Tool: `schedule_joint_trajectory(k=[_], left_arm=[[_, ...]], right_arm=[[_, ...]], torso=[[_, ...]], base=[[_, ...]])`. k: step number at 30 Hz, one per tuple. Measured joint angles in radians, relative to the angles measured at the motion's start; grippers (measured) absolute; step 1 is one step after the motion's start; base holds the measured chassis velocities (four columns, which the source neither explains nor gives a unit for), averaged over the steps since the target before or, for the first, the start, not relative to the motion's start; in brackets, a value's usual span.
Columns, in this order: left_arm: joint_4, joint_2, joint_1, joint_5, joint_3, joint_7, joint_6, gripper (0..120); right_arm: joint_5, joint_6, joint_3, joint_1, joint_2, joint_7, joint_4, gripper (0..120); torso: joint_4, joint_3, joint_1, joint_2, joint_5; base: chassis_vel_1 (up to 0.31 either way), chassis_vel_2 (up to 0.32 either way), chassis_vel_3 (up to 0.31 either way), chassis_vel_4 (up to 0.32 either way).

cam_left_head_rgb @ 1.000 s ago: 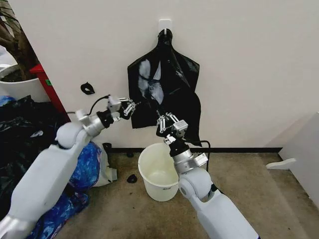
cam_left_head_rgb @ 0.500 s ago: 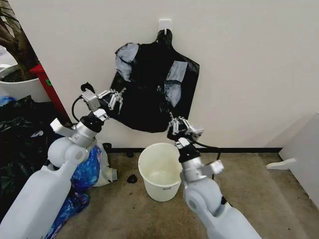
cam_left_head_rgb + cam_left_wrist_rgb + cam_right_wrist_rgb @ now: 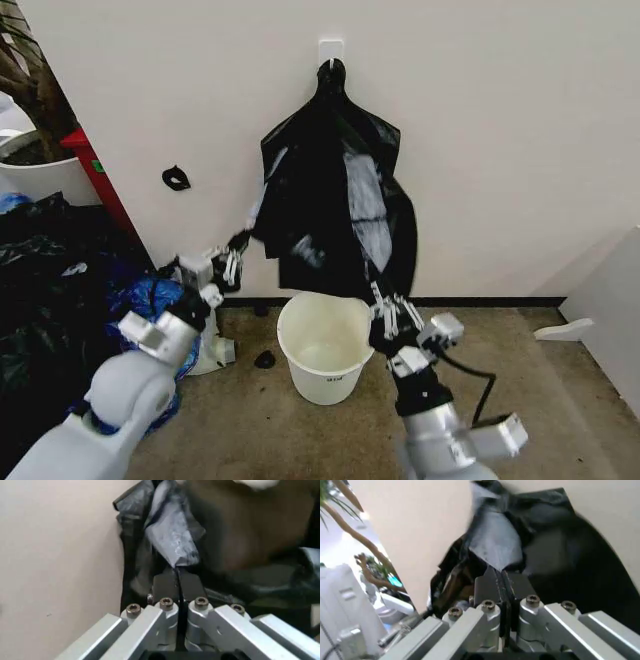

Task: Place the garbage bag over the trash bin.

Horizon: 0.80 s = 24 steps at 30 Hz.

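now my left gripper point(image 3: 232, 266) and right gripper point(image 3: 388, 312) each pinch garbage bag point(image 3: 335, 205) hem, spreading mouth above trash bin point(image 3: 320, 345).

You see the bag point(image 3: 335, 200) as thin glossy black plastic, crinkled, with white sheen patches. The bin point(image 3: 320, 345) is smooth white plastic, faintly shiny inside. Both grippers, left point(image 3: 177, 581) and right point(image 3: 502, 583), show brushed grey metal links with bolts and matt black pads pinched on film. The wall point(image 3: 500, 130) looks matt; the floor point(image 3: 520, 390) rough.
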Motion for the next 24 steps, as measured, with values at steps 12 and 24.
schedule_joint_trajectory(k=[12,24], left_arm=[[-0.075,0.026,0.016,-0.037,-0.002,0.010,-0.013,0],[-0.046,0.006,-0.084,-0.147,0.034,0.049,0.002,0]], right_arm=[[-0.057,-0.006,0.027,-0.021,-0.001,0.002,0.040,0],[0.076,-0.007,0.124,0.181,0.033,-0.129,-0.100,0]], torso=[[-0.0001,0.000,0.000,0.000,0.0000],[-0.0001,0.000,0.000,0.000,-0.0001]], base=[[0.000,0.000,0.000,0.000],[0.000,0.000,0.000,0.000]])
